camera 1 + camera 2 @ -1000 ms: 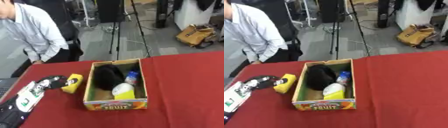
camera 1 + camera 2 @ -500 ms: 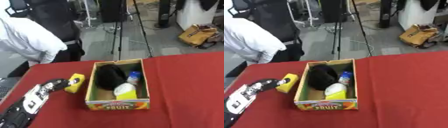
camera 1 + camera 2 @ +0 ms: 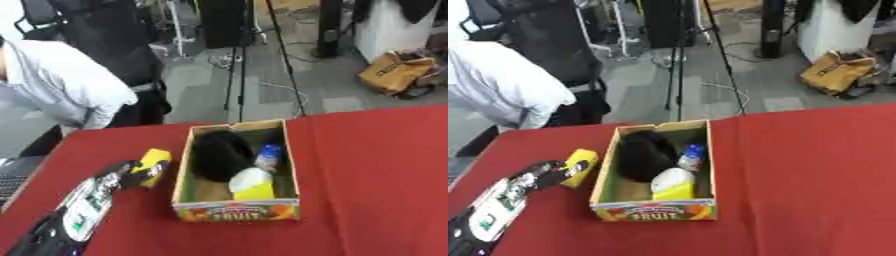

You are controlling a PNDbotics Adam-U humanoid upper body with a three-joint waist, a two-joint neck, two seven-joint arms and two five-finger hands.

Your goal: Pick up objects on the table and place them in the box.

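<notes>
Where the red counter (image 3: 376,165) fills the lower half of the frame, a cardboard box (image 3: 234,210) is seen at the centre, its front wall printed with fruit and lettering. Inside the box, a black rounded thing (image 3: 219,154) is lodged at the upper left, a small bottle (image 3: 268,156) with a blue label is propped to its right, and a white and yellow item (image 3: 251,183) is set toward the front. Just left of the box, a yellow block (image 3: 155,159) is found on the counter. The left hand (image 3: 131,171) is brought in from the lower left corner along a black and white forearm, and its dark fingers (image 3: 560,172) are laid against the near side of the block; whether they are clamped on it or merely touching cannot be told. The right hand is not shown in either view. At the upper left of the frame, a person in a pale shirt (image 3: 61,92) is bent over the far edge of the counter, apart from the box and the block.
</notes>
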